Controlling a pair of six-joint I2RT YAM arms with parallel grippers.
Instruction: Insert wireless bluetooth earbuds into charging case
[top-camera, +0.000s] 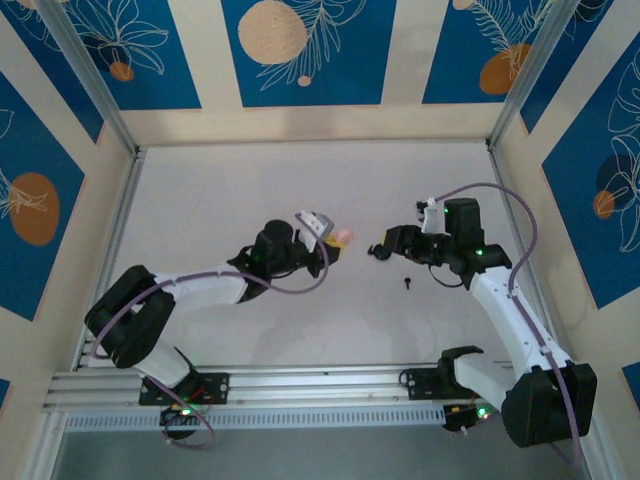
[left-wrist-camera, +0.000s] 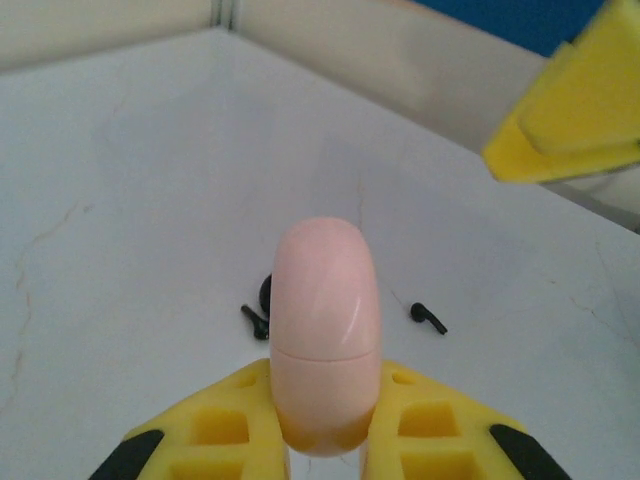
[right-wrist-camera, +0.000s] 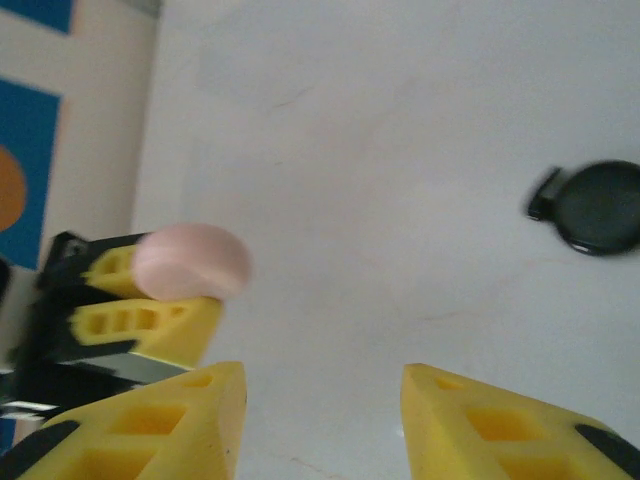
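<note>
My left gripper (left-wrist-camera: 327, 378) is shut on the lower end of a pink oval charging case (left-wrist-camera: 326, 330), whose lid is closed along its seam. It holds the case (top-camera: 342, 237) above the middle of the table. Two tiny black earbuds lie on the table beyond it. One earbud (left-wrist-camera: 255, 320) rests beside a small black disc (left-wrist-camera: 265, 292). The other earbud (left-wrist-camera: 428, 317) lies alone to the right, and the top view shows this earbud (top-camera: 408, 281) as well. My right gripper (right-wrist-camera: 322, 375) stands open with nothing between its fingers, facing the case (right-wrist-camera: 190, 260) from the right (top-camera: 383, 243).
The black disc (right-wrist-camera: 600, 205) lies on the white table off to the right in the right wrist view. Tall walls and metal rails (top-camera: 120, 215) border the table on the left, back and right.
</note>
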